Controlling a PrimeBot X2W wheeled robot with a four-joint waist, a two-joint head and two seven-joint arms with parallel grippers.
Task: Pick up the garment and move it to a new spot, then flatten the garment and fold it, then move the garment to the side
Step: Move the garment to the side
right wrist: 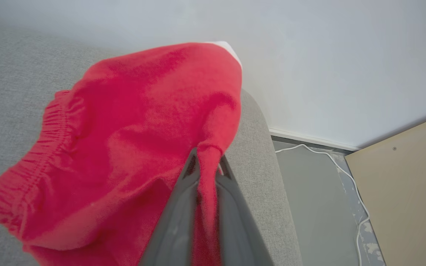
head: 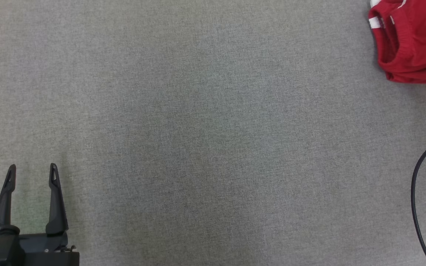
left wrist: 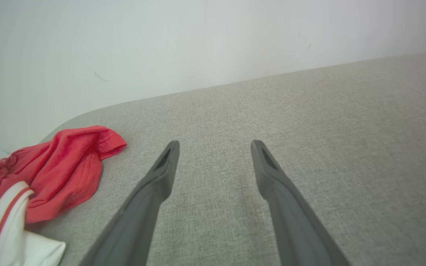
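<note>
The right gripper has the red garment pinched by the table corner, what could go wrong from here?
1. The right gripper grips only a narrow fold of the red garment; it may slip free when pulled.
2. The garment sits at the rounded corner of the table, so a slip could send it over the edge.
3. The left gripper stands open, far across the table, probably too distant to help quickly.

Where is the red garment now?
The garment is top right in the head view, on the grey surface; the right fingers pinch a fold.
</note>
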